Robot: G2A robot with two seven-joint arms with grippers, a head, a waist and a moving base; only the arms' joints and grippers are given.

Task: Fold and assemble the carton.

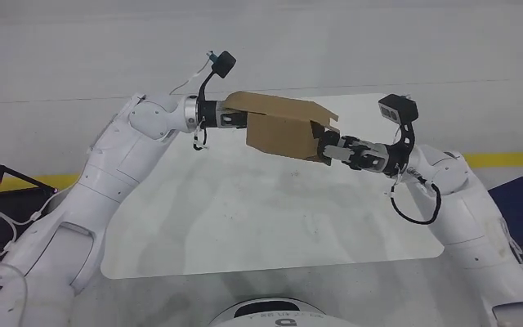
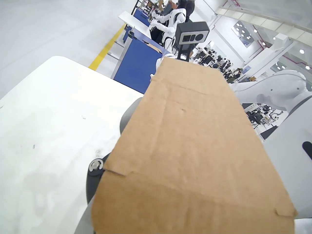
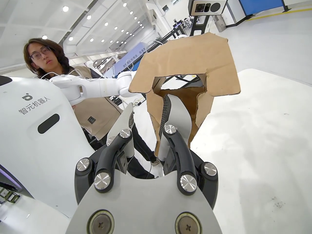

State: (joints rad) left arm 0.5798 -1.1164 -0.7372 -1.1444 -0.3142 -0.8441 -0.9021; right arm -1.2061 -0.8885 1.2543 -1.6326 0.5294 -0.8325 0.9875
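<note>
So the left gripper (image 1: 235,121), upper left of centre in the top view, looked clamped on the left end of the carton (image 1: 282,131), though the top panel hid most of its fingers. The carton hung in the air over the far side of the table (image 1: 270,221), upper middle of the frame, half popped open. At its right end the right gripper (image 1: 328,150) sat partly open and pinched nothing. One finger (image 3: 179,115) poked inside the open end and the other (image 3: 121,122) sat outside, with a side wall loose between them.

What worried me was that only one end was really held. Any push from the right could've twisted the box in the left grip or creased a panel the wrong way. That inner finger could also have snagged the ragged end flap (image 3: 195,57) and torn it.

Not much else around, just white tabletop underneath and a yellow floor line (image 1: 498,159) at the right edge. The end flap hanging over the opening was the main thing in the way.
</note>
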